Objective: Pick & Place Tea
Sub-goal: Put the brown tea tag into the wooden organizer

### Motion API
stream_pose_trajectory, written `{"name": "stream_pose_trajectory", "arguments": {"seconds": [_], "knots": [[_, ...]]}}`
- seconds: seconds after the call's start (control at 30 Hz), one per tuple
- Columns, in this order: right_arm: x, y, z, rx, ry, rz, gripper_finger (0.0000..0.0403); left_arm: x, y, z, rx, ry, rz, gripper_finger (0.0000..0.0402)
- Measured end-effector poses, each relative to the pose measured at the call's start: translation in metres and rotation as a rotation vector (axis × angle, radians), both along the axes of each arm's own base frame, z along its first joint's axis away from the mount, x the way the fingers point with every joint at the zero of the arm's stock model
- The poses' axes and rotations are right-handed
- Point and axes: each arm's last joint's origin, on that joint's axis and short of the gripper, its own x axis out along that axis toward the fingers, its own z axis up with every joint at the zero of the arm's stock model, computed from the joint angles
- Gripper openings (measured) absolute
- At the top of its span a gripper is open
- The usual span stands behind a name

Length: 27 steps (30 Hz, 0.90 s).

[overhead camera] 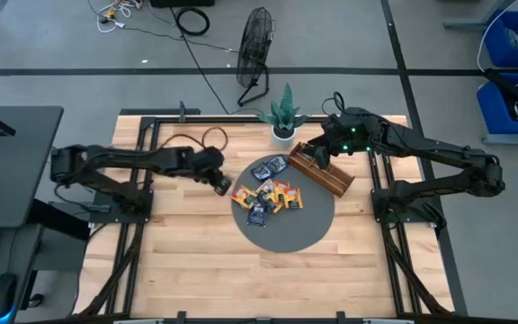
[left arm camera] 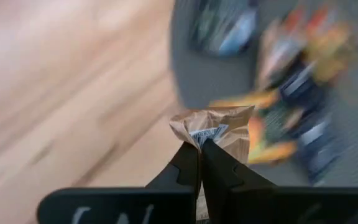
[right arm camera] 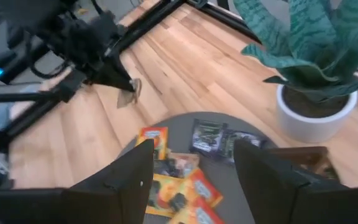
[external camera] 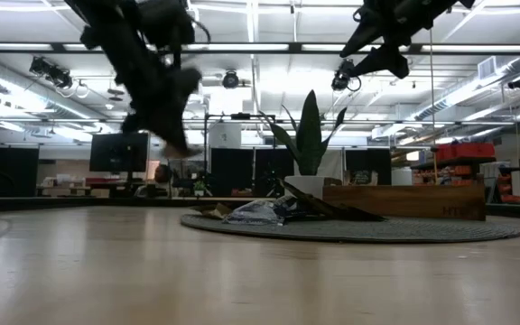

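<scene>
Left pincer lifting a pale tea sachet off the mat's left edge

The left gripper point(left arm camera: 199, 149) is clenching a pale sachet point(left arm camera: 219, 127) between its fingertips, holding it above the table just beside the round grey mat point(overhead camera: 308, 229). The remaining tea sachets point(overhead camera: 268, 193) are lying heaped on the mat. The right gripper point(right arm camera: 191, 155) is hovering released over the wooden tray point(overhead camera: 324, 171).

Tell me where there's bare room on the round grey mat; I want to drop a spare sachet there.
The round grey mat's near half, toward the table's front edge, is bare. Its far half is crowded: the scattered orange and dark tea sachets fill the middle, and the long brown wooden tray borders the right arm's side. The left gripper, shut on a pale sachet, hangs beside the mat's left rim.
</scene>
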Motion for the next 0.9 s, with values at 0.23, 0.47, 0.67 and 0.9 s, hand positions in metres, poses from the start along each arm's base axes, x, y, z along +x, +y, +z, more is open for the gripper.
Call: {"name": "stream_pose_trajectory", "arguments": {"seconds": [0.23, 0.47, 0.67, 0.9], "knots": [[0.004, 0.002, 0.007, 0.1, -0.106, 0.039, 0.0226, -0.008, -0.004, 0.069, 0.36, -0.395, -0.017, 0.0004], [0.009, 0.0, 0.017, 0.211, -0.242, -0.03, 0.0226, -0.008, -0.026, 0.132, 0.907, -0.778, -0.244, 0.0004], [0.014, 0.001, 0.031, 0.382, -0.41, -0.017, 0.0226, -0.013, -0.034, 0.153, 1.046, -1.016, -0.336, 0.0005], [0.04, 0.001, 0.044, 0.622, -0.625, 0.118, 0.0226, -0.011, -0.035, 0.158, 1.126, -1.094, -0.35, 0.0004]]}}
